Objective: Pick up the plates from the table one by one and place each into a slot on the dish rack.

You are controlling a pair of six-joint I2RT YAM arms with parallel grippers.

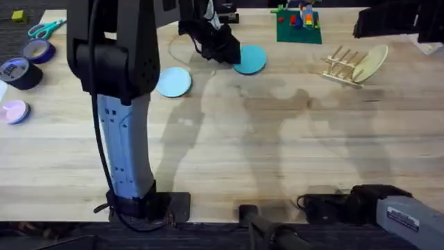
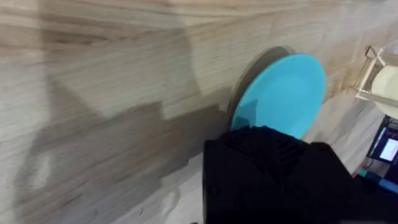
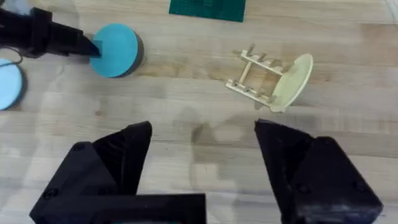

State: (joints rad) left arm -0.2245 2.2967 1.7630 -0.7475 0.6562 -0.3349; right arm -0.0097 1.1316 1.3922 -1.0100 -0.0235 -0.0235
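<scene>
A teal plate [image 1: 251, 60] sits at the back middle of the table [image 1: 277, 139], its far edge raised a little over its shadow. My left gripper [image 1: 223, 50] is shut on its near-left rim; in the left wrist view a black finger [image 2: 261, 168] covers the edge of the teal plate [image 2: 285, 92]. A light blue plate [image 1: 173, 81] lies flat to the left of it. The dish rack [image 1: 340, 66] stands at the back right. My right gripper [image 3: 202, 162] hangs open high above the table, with the rack [image 3: 255, 78] and the teal plate [image 3: 117, 50] far below it.
A cream plate [image 1: 371, 62] leans in the rack's right end. A green baseplate with bricks [image 1: 300, 26] sits at the back. Tape rolls [image 1: 21, 71], scissors [image 1: 45, 28] and a pink disc [image 1: 14, 111] lie at the far left.
</scene>
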